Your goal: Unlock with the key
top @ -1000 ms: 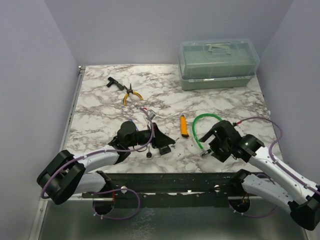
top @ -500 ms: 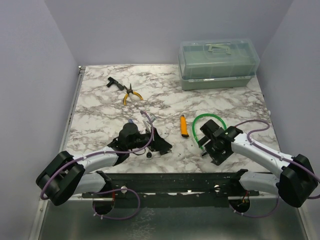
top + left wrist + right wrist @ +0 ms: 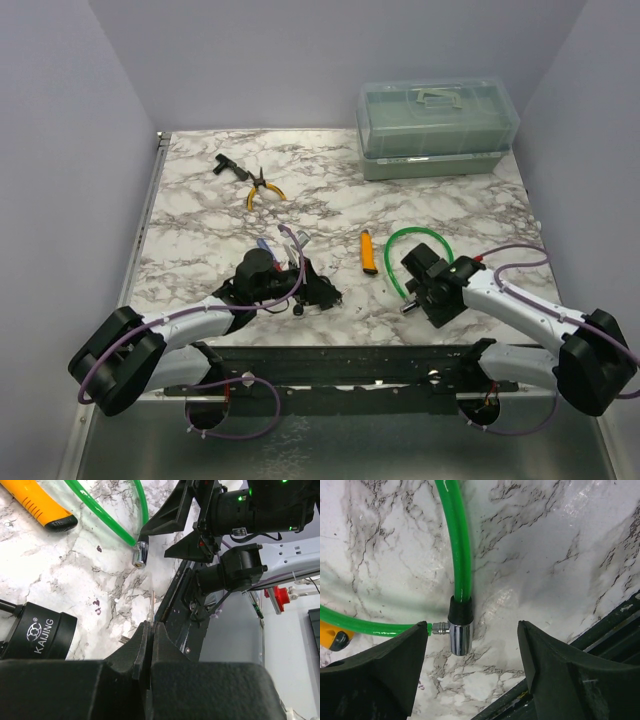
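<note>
The key point(image 3: 151, 605) shows as a thin silver blade sticking out from the tips of my left gripper point(image 3: 150, 626), which is shut on it. That left gripper point(image 3: 330, 293) is held well above the marble near the table's front edge. A black lock body marked KAIJING point(image 3: 42, 635) sits close beside it. My right gripper point(image 3: 472, 635) stands open, its fingers on either side of the chrome lock cylinder point(image 3: 461, 637) at the end of a green cable point(image 3: 457, 540). From above, the right gripper point(image 3: 415, 295) hovers at the cable loop's point(image 3: 415, 233) near end.
An orange-and-black tool point(image 3: 368, 252) lies between the two grippers. Yellow-handled pliers point(image 3: 262, 188) and a small black tool point(image 3: 228, 166) lie at the back left. A pale green toolbox point(image 3: 437, 128) stands at the back right. The black front rail point(image 3: 350, 360) runs just below both grippers.
My right arm has come down over the cable's chrome end, and its jaws have narrowed somewhat. The left gripper has drifted slightly left and nearer, still shut.
</note>
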`<action>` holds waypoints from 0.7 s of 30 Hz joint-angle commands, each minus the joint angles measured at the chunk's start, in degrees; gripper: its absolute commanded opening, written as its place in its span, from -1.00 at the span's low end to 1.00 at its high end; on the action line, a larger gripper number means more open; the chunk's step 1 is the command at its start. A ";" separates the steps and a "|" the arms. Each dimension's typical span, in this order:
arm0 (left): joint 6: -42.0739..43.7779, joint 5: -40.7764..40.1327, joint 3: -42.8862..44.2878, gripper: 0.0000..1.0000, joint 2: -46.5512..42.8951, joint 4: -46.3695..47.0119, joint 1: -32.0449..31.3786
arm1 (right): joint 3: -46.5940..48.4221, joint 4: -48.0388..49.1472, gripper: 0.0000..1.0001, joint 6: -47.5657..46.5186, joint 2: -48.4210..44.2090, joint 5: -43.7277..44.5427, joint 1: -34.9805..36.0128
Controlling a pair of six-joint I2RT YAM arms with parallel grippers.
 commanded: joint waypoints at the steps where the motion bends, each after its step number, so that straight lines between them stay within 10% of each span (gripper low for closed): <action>1: 0.61 -0.93 -0.09 -1.00 -0.16 -0.13 -0.56 | -0.15 1.02 0.51 2.17 2.91 4.21 0.26; 15: 0.29 -2.05 0.32 -1.00 0.52 -0.13 -2.36 | -0.87 7.34 -0.01 -0.76 8.96 5.48 0.20; 21: 0.44 -2.88 1.00 -1.00 1.92 -0.13 -3.68 | -1.57 9.83 -0.62 -2.98 9.57 5.20 0.25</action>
